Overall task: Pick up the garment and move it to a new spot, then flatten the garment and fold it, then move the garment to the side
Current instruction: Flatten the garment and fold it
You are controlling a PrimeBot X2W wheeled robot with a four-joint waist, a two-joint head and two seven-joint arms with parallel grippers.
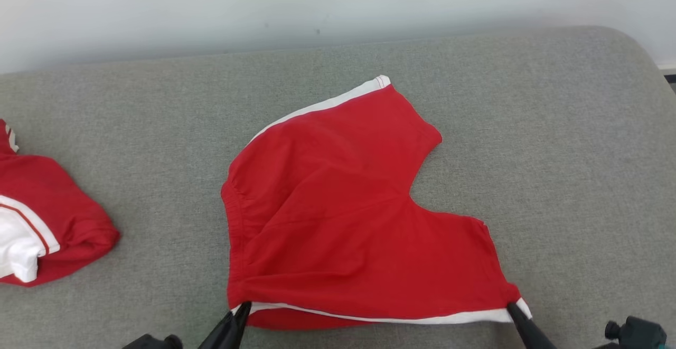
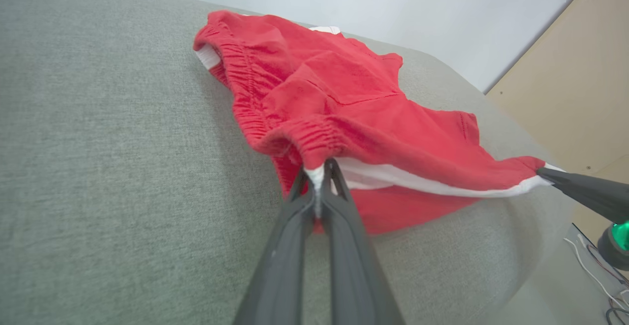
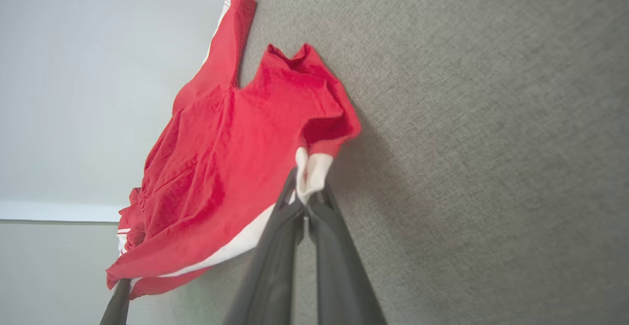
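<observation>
You see the shorts (image 1: 338,217) spread on the grey cushion (image 1: 554,153), left gripper (image 1: 244,307) jaws clamped on their waistband corner, right gripper (image 1: 512,307) jaws clamped on their leg-hem corner.

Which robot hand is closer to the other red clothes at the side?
Left. The left gripper pinches the shorts at the waistband corner, nearer the other garment; the right gripper pinches the far hem corner.
</observation>
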